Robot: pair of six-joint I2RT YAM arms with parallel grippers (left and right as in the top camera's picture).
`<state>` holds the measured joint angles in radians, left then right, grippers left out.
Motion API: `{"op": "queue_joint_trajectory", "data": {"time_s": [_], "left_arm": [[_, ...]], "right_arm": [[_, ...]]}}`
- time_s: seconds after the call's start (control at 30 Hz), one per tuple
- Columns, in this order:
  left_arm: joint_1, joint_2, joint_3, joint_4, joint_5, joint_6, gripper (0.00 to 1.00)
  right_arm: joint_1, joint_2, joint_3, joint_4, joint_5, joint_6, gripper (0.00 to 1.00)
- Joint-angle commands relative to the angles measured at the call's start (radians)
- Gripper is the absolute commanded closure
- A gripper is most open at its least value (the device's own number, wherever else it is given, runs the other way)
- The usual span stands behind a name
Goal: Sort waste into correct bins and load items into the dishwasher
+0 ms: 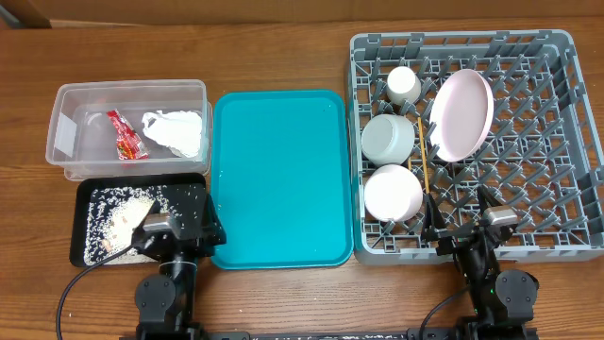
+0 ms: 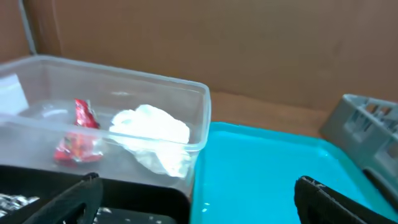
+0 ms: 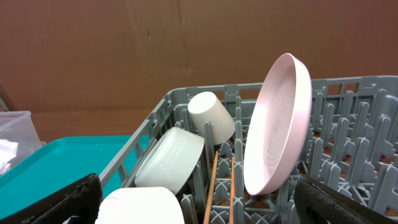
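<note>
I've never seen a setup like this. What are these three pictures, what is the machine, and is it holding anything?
These are three views of one moment. The last picture looks straight down on a wooden table; the other two come from small cameras on each arm's wrist. The dark shapes at the bottom edge are two robot arms, each ending in a two-finger end effector. The left end effector and the right end effector both stand open and hold nothing.

On the table: a clear tub with a red wrapper and a white napkin inside, a black tray with rice grains, and an empty teal tray. The grey dish rack holds a pink plate standing on edge, a cup, two bowls and chopsticks.
</note>
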<state>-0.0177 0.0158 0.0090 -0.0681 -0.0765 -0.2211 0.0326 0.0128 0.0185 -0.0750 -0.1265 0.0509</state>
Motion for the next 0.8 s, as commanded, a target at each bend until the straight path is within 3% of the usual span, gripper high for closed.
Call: {"op": "queue_joint_trajectory", "data": {"time_s": [0.0, 0.37, 0.77], "left_arm": [[0.009, -0.013, -0.005, 0.000, -0.023, 0.217, 0.00], [0.009, -0.013, -0.004, -0.007, 0.073, 0.225, 0.00], [0.008, -0.011, -0.004, -0.008, 0.074, 0.221, 0.00]], "right_arm": [[-0.006, -0.010, -0.011, 0.005, -0.003, -0.006, 0.00], [-0.006, -0.010, -0.011, 0.005, -0.003, -0.006, 0.00], [-0.006, -0.010, -0.011, 0.005, -0.003, -0.006, 0.00]]}}
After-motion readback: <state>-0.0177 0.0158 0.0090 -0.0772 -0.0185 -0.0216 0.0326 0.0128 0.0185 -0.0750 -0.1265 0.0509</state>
